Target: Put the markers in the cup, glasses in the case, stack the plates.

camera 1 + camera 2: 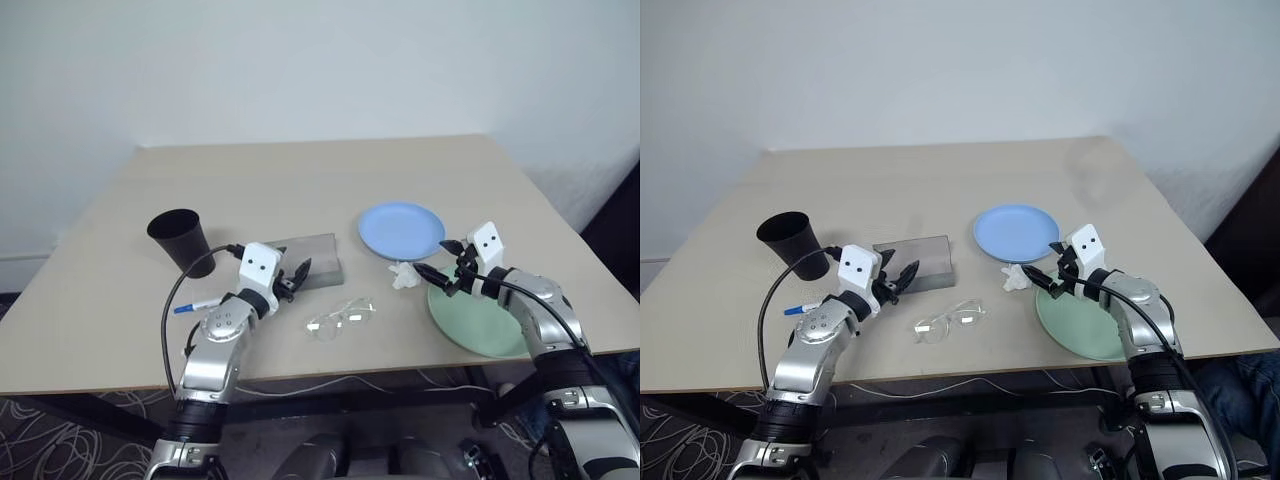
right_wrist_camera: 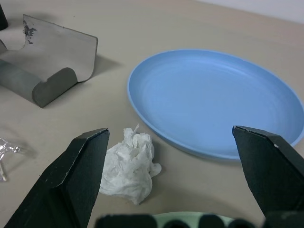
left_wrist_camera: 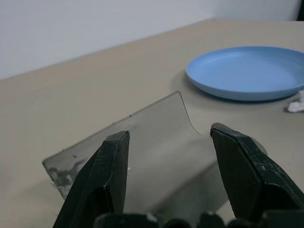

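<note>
Glasses (image 1: 340,319) lie near grey case (image 1: 312,259), both hands empty

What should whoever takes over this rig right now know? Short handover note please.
Left gripper: open, empty, at the near edge of the case, whose lid stands open.
Right gripper: wide open, empty, over the paper wad, between the blue plate and the green plate.
Cup: upright at the table's left. One marker lies near it, beside the left arm; I can't spot the second.
Glasses: on the table in front of the case.
Done: case opened, nothing else.
Left: markers into cup, glasses into case, plates stacked.
</note>
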You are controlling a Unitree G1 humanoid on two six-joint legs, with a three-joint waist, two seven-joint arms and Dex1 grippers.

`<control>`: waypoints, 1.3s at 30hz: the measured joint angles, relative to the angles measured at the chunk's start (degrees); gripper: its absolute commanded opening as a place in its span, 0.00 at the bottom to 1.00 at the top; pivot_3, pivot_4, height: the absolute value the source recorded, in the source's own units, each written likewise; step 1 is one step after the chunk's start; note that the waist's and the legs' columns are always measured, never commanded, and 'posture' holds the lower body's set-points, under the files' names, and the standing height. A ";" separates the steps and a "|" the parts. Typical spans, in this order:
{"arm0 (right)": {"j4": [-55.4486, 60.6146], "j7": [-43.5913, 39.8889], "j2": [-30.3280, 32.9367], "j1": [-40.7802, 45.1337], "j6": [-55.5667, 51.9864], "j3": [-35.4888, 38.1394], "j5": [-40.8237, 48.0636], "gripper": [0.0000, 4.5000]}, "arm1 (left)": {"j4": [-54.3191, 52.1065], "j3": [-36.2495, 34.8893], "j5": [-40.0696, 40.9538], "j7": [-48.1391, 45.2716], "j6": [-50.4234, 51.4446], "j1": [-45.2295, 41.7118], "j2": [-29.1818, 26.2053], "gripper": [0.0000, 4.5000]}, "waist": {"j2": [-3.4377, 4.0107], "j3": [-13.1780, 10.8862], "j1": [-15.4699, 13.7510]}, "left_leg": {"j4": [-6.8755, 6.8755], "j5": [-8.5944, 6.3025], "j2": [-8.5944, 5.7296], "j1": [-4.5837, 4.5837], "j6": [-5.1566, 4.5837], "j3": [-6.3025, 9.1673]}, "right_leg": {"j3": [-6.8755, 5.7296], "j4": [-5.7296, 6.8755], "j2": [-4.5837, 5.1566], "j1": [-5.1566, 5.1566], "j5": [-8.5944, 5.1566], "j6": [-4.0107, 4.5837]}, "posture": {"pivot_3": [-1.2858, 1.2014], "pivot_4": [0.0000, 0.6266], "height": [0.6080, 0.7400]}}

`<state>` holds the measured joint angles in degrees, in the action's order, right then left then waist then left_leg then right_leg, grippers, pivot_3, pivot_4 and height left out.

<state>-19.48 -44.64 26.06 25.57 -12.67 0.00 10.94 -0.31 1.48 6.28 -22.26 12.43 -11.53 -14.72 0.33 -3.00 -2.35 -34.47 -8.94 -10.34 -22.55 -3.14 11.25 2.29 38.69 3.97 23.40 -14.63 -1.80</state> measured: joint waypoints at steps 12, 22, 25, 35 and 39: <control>0.90 0.63 -0.45 0.14 -0.36 -0.19 -0.02 1.00 | -0.07 0.09 0.39 -1.23 0.18 0.04 -0.70 0.63 | 0.00 0.00 -0.01 | 0.00 0.00 0.00 0.00 0.00 0.00 | 0.00 0.00 0.00 0.01 0.00 0.00 | 0.52 0.00 1.00; 5.39 2.06 -0.65 -2.98 -1.83 -0.17 0.02 1.00 | -0.09 -3.83 3.36 -5.96 0.15 0.86 -6.92 0.63 | 0.00 0.00 0.25 | 0.01 -0.01 0.03 0.00 0.00 -0.01 | 0.01 0.01 -0.01 0.04 -0.01 0.02 | 0.52 0.00 1.00; 6.56 2.95 -1.83 -4.08 -2.36 -0.18 0.04 1.00 | 0.45 -6.20 3.84 -6.86 -0.27 1.62 -8.99 0.63 | 0.01 0.00 0.24 | 0.02 -0.01 0.04 0.00 0.01 0.00 | 0.02 0.01 -0.01 0.05 -0.01 0.03 | 0.52 0.00 1.00; 16.99 6.00 -2.53 -6.30 -12.39 -0.17 1.90 1.00 | 2.59 -7.35 5.64 -10.25 -0.02 0.54 -10.31 0.63 | 0.00 -0.01 -0.15 | 0.02 -0.01 0.08 -0.03 0.00 -0.02 | 0.05 0.02 0.02 0.06 -0.08 0.14 | 0.52 0.00 1.00; 24.66 9.77 -2.44 -6.30 -23.92 0.34 3.07 1.00 | 2.65 -7.12 6.10 -11.85 0.02 -0.24 -10.27 0.63 | 0.00 -0.01 -0.15 | 0.07 -0.02 0.09 -0.07 0.01 -0.02 | 0.08 0.01 0.03 0.13 -0.08 0.15 | 0.52 0.00 1.00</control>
<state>5.18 -34.87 23.62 19.27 -36.59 0.34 14.01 2.34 -5.64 12.37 -34.11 12.44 -11.77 -24.99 0.33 -3.00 -2.50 -34.40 -8.96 -10.26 -22.62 -3.13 11.23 2.37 38.70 4.00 23.53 -14.71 -1.65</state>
